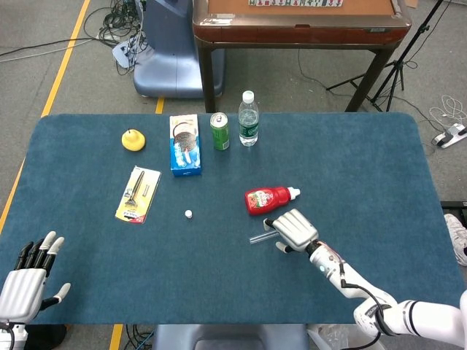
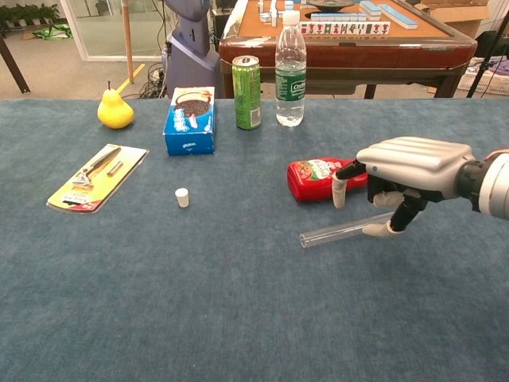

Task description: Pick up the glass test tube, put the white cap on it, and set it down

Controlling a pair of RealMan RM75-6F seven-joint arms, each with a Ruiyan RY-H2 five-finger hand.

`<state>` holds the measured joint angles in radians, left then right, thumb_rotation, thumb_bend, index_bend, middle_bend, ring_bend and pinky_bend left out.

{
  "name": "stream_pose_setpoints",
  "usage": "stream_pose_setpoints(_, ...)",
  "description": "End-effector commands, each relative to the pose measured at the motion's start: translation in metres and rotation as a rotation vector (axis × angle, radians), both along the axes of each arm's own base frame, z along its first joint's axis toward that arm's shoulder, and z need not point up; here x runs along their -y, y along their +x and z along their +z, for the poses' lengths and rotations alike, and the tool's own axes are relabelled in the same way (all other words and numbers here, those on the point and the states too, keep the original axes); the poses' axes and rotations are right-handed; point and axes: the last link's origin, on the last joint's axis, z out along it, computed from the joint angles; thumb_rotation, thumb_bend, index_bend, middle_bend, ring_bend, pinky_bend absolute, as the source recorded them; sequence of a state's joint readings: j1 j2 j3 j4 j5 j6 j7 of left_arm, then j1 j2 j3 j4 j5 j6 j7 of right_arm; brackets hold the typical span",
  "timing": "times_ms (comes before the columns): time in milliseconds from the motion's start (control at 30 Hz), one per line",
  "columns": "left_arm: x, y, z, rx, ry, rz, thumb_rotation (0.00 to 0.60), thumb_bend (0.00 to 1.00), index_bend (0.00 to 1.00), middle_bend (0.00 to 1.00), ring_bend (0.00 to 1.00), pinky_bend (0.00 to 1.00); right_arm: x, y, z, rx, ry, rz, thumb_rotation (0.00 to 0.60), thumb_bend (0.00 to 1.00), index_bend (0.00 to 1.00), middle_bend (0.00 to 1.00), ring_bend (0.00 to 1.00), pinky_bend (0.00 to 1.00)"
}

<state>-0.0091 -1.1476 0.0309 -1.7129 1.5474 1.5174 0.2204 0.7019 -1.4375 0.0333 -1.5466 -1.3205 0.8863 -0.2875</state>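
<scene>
The glass test tube (image 2: 343, 230) lies flat on the blue table, also visible in the head view as the tube (image 1: 257, 238) poking out left of my right hand (image 1: 293, 229). My right hand (image 2: 407, 169) hovers over the tube's right end with its fingers spread. One fingertip points down clear of the glass, and the thumb is at the tube. The small white cap (image 2: 182, 197) stands alone to the left, seen from the head as cap (image 1: 188, 214). My left hand (image 1: 26, 280) hovers open at the near left table edge, holding nothing.
A red sauce bottle (image 2: 326, 178) lies just behind the tube. Further back stand a green can (image 2: 246, 92), a water bottle (image 2: 290, 70) and a blue cookie box (image 2: 191, 121). A yellow pear (image 2: 114, 111) and a razor pack (image 2: 97, 177) sit at the left.
</scene>
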Motion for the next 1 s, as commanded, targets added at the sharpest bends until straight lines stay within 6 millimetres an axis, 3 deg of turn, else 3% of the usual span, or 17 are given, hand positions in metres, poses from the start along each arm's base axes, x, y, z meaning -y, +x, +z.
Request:
stream_pose_setpoints(33, 0.000, 0.000, 0.000, 0.000, 0.001, 0.001, 0.600, 0.20, 0.00, 0.00, 0.00, 0.00, 0.003, -0.002, -0.003, -0.010, -0.003, -0.008, 0.600, 0.35, 0.43, 1.00, 1.00, 1.00)
stream_pose_setpoints(1000, 0.000, -0.004, -0.002, 0.004, -0.005, 0.011, 0.600, 0.20, 0.00, 0.00, 0.00, 0.00, 0.011, -0.023, -0.017, -0.098, -0.031, -0.039, 0.600, 0.33, 0.43, 1.00, 1.00, 1.00)
